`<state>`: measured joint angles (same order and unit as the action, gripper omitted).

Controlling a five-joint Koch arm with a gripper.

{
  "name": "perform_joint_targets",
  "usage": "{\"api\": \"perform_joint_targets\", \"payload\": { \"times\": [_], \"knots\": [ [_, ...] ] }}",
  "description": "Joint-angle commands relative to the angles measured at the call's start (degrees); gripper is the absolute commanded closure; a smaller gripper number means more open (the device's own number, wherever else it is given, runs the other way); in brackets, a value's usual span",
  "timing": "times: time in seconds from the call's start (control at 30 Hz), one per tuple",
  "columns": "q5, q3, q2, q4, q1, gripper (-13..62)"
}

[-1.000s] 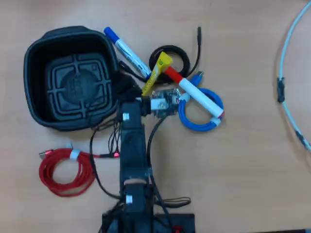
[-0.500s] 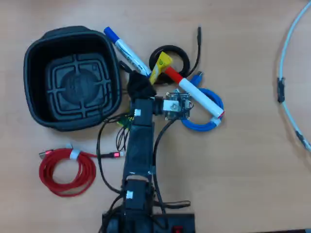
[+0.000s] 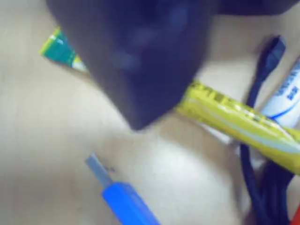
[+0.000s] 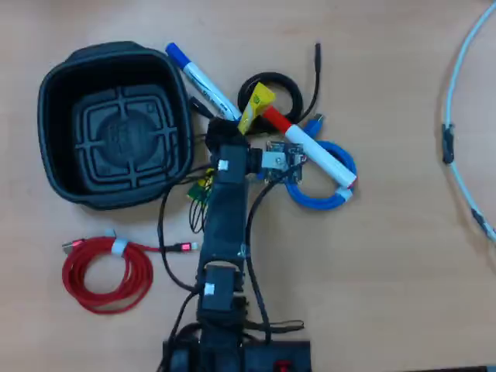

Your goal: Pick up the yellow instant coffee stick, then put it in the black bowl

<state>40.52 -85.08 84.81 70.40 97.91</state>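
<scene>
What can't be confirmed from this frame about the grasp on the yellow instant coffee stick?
- Gripper opening: overhead, the arm covers the jaws; wrist view shows one blurred dark mass.
- Contact with the yellow instant coffee stick: that mass hides its middle.
- Stick's middle: overhead, only the two ends show.

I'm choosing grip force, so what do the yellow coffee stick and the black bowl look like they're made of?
The yellow coffee stick looks like thin glossy plastic or foil film: it shows a soft sheen and printed lettering in the wrist view. The black bowl looks like moulded plastic with a dull satin finish, going by its rounded walls and the raised grid on its floor. Neither can be confirmed by sight alone.
</scene>
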Motion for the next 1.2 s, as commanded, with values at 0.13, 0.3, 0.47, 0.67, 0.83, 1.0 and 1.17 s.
{"api": "perform_joint_targets", "payload": {
  "times": [0.13,0.3,0.47,0.67,0.83,1.0,1.17],
  "knots": [
    [2.81,10.99,-2.81,-1.93,0.00,-3.1],
    [3.16,11.16,-5.27,-2.37,0.00,-3.1],
    [4.22,11.87,-7.21,-2.37,0.00,-3.0],
    [7.12,13.54,-9.23,-2.37,-0.62,-3.0],
    [9.23,15.29,-12.22,-2.37,-1.58,-3.1],
    [12.48,15.38,-14.68,-2.37,-1.49,-2.9],
    [12.48,15.21,-16.44,-2.29,-0.97,-3.0]
  ]
}}
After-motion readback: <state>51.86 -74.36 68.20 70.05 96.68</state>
